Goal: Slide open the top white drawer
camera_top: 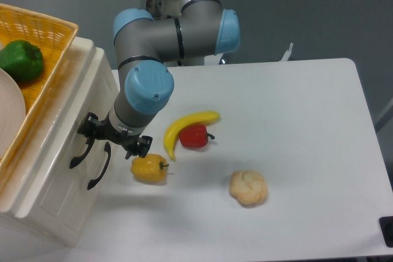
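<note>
The white cabinet stands at the left with its front facing right. The top white drawer [67,121] looks closed, and its curved black handle [78,154] lies nearer the cabinet's top edge. The lower drawer front carries a matching black handle [99,167]. My gripper [115,138] hangs right in front of the drawer fronts, just above both handles. Its black fingers are spread apart. The left fingertip [89,127] is at the upper end of the top drawer's handle; I cannot tell if it touches. Nothing is held.
A yellow wicker basket [58,35] on the cabinet holds a green pepper [21,59] and a white plate [9,115]. On the white table [295,121] lie a yellow pepper [149,169], a banana [184,128], a red pepper [195,136] and a bread roll [249,188].
</note>
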Controlling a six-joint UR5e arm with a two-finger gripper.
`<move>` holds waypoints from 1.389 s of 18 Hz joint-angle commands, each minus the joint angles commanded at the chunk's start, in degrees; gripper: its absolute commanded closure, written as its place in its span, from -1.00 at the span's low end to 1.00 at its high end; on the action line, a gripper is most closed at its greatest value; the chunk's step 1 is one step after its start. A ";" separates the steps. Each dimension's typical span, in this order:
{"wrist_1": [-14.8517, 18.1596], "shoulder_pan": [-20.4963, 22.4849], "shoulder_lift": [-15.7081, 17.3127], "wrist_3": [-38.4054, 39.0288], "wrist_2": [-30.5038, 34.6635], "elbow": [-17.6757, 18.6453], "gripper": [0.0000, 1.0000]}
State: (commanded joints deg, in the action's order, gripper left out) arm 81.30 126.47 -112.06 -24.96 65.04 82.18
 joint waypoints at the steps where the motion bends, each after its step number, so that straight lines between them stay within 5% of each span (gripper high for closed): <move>1: 0.00 0.00 0.00 -0.18 0.44 -0.09 -1.00; 25: -0.09 0.35 -0.26 -3.87 3.16 -1.84 -1.00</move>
State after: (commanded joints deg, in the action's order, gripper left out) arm 81.21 126.83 -112.32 -28.83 68.20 80.33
